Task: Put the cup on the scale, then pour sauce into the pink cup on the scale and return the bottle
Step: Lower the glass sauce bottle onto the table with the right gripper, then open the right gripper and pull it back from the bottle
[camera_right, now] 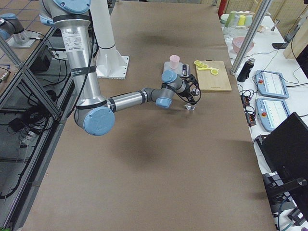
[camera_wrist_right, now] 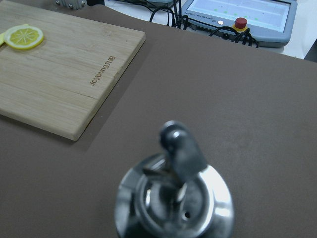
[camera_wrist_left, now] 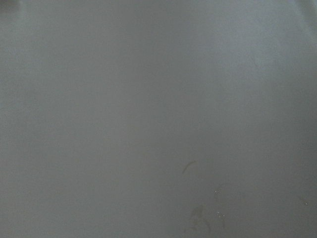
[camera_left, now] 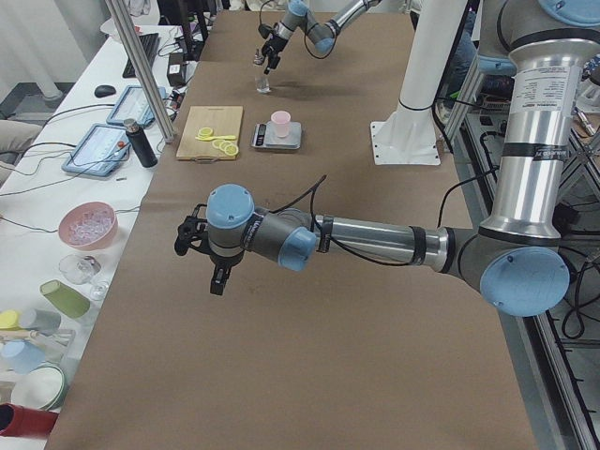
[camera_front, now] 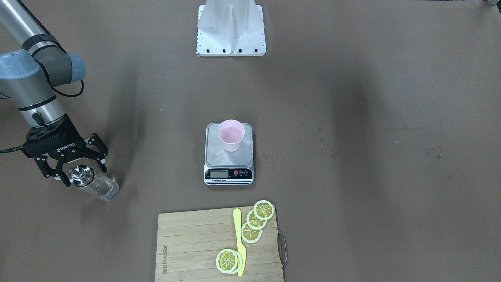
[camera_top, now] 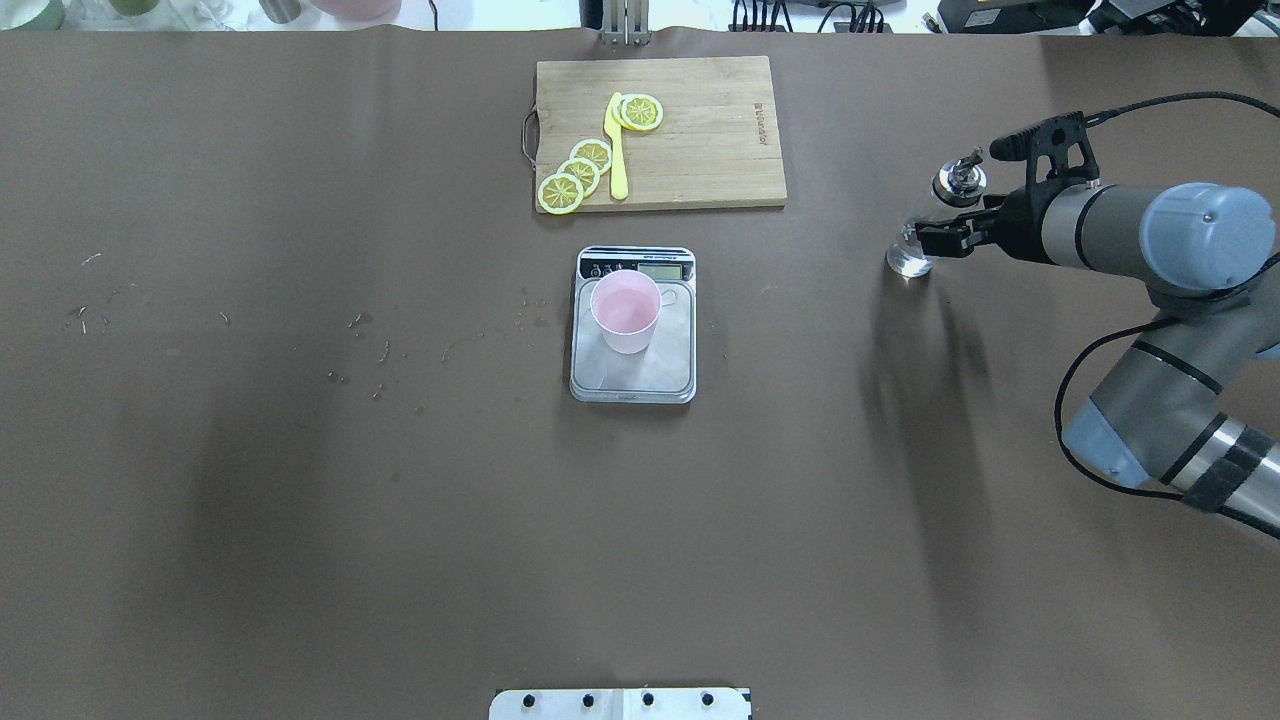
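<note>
The pink cup [camera_front: 231,135] [camera_top: 625,310] stands upright on the scale [camera_front: 228,174] [camera_top: 635,385] at the table's middle, near the platform's centre. The clear glass bottle [camera_front: 100,186] [camera_top: 908,258] stands on the table far out on my right side; its metal pourer cap [camera_wrist_right: 173,198] fills the right wrist view. My right gripper [camera_front: 76,168] [camera_top: 960,195] is open, with its fingers spread wide on either side of the bottle's cap and not touching it. My left gripper [camera_left: 202,258] shows only in the exterior left view, above bare table; it is open.
A wooden cutting board [camera_front: 188,243] [camera_top: 700,140] with lemon slices and a yellow knife [camera_front: 238,243] lies beyond the scale. The robot's white base [camera_front: 231,31] is at the near edge. Small wet specks [camera_front: 321,143] mark the brown table cover.
</note>
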### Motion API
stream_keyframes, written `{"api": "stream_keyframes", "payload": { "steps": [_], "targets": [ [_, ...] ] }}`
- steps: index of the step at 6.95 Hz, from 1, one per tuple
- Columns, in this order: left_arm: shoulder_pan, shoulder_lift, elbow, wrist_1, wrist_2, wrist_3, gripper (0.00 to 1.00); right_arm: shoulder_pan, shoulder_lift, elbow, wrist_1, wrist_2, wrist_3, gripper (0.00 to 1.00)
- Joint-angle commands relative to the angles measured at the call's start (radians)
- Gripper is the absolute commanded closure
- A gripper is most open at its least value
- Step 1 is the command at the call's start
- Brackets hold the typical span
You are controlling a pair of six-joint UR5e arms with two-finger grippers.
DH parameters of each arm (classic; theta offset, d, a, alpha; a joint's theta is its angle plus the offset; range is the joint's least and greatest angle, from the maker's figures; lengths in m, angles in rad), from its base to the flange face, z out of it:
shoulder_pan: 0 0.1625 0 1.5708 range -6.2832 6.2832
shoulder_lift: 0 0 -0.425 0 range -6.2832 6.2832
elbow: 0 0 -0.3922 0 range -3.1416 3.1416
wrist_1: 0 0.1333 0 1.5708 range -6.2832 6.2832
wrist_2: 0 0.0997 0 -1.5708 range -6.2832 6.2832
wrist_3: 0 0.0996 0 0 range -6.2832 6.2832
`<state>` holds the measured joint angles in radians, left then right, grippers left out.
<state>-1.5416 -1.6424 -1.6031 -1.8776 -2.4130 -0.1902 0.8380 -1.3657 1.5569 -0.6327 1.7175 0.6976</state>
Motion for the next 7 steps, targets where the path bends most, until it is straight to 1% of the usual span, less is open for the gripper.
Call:
{"api": "stream_keyframes", "payload": {
  "steps": [1,2,4,5,6,7],
  "targets": [
    [0.0,-0.002,0.002,0.0,0.0,0.0,0.03,-0.017,-0.007,0.02,0.004,0.001,0.002,0.0],
    [0.0,-0.002,0.0,0.0,0.0,0.0,0.03,-0.025,-0.041,0.053,-0.002,0.007,0.0,0.0],
    [0.0,-0.002,0.0,0.0,0.0,0.0,0.03,-0.033,-0.169,0.148,-0.015,0.019,0.0,0.0],
    [0.0,-0.004,0.0,0.0,0.0,0.0,0.03,-0.031,-0.217,0.214,-0.086,0.046,0.0,0.0],
    [0.0,-0.004,-0.001,0.0,0.0,0.002,0.03,-0.03,-0.266,0.301,-0.17,0.053,-0.003,0.0],
    [0.0,-0.004,0.0,0.0,0.0,0.002,0.03,-0.025,-0.289,0.375,-0.279,0.097,-0.012,0.0]
  ]
}}
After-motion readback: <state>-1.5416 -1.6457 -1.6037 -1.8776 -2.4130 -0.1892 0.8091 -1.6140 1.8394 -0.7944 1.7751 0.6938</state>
